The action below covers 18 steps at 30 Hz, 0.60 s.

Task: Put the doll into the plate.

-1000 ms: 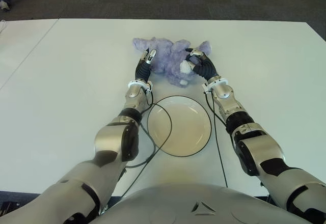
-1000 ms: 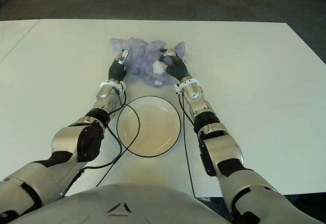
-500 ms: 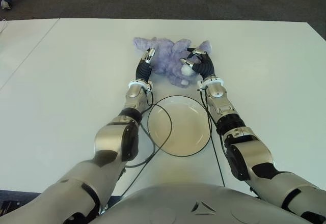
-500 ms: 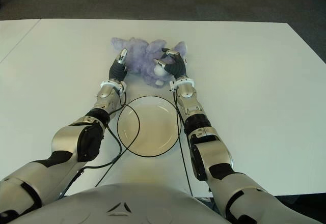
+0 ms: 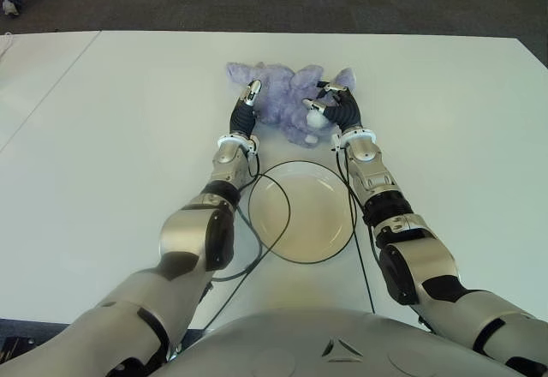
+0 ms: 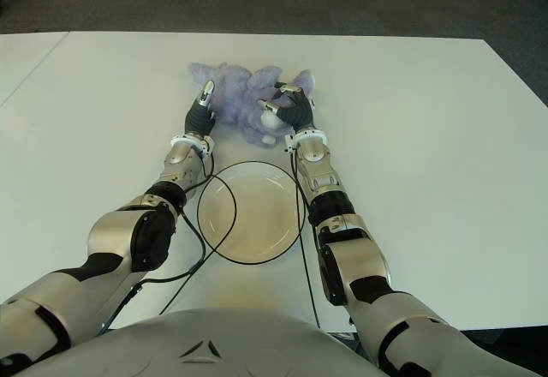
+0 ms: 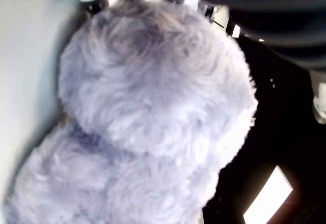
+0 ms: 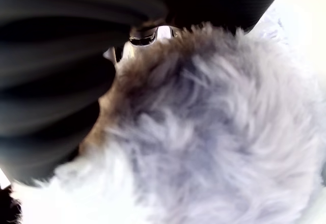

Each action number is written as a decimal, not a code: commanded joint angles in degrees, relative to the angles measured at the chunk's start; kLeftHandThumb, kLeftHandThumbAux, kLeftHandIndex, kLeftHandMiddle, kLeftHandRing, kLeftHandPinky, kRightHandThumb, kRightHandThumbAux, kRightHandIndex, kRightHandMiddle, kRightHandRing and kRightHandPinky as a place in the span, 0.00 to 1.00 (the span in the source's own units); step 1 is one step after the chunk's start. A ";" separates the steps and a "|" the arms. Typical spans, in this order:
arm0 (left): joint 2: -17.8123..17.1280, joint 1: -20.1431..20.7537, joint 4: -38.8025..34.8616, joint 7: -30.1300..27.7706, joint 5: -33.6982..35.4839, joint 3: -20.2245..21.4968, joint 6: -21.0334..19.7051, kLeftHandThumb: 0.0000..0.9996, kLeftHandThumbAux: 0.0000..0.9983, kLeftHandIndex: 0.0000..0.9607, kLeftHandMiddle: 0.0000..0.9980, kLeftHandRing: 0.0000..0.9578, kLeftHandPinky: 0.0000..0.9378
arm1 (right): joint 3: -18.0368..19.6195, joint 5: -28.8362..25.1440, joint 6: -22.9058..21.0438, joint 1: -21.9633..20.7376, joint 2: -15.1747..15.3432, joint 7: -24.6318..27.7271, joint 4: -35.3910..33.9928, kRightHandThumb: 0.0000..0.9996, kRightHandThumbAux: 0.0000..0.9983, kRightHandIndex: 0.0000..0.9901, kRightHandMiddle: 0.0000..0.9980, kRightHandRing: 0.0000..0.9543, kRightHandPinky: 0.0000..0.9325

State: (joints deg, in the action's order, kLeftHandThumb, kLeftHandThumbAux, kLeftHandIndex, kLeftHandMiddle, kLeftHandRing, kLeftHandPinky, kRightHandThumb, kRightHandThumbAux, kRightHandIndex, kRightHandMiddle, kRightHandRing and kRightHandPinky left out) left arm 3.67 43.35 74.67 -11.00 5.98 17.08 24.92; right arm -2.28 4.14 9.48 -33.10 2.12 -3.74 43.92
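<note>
Beyond the plate [image 5: 301, 212], left hand [image 5: 245, 110] and right hand [image 5: 336, 110] clasp the doll [image 5: 287, 101].

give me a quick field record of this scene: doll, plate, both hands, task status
doll: purple plush doll lying on the white table, beyond the plate
plate: cream plate with dark rim, nothing in it, between the forearms
left robot hand: left robot hand pressed against the doll's left side, fingers against the fur
right robot hand: right robot hand on the doll's right side, fingers curled over it
grasp: two-handed squeeze; whether the doll is off the table cannot be told
task status: doll not yet in the plate
</note>
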 commanded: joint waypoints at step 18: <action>4.79 2.85 1.13 20.26 -6.60 -6.12 -4.84 0.73 0.69 0.46 0.82 0.87 0.95 | 3.39 -1.16 -6.97 -0.63 -1.38 -1.67 9.36 0.69 0.73 0.43 0.72 0.80 0.88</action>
State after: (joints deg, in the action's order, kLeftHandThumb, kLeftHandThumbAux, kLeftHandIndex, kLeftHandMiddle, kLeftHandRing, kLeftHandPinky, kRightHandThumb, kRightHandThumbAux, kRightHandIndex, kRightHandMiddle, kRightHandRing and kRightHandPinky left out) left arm 4.97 45.55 74.71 7.21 1.30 12.67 22.66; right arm 0.42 3.58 9.21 -37.37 1.51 -4.17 49.55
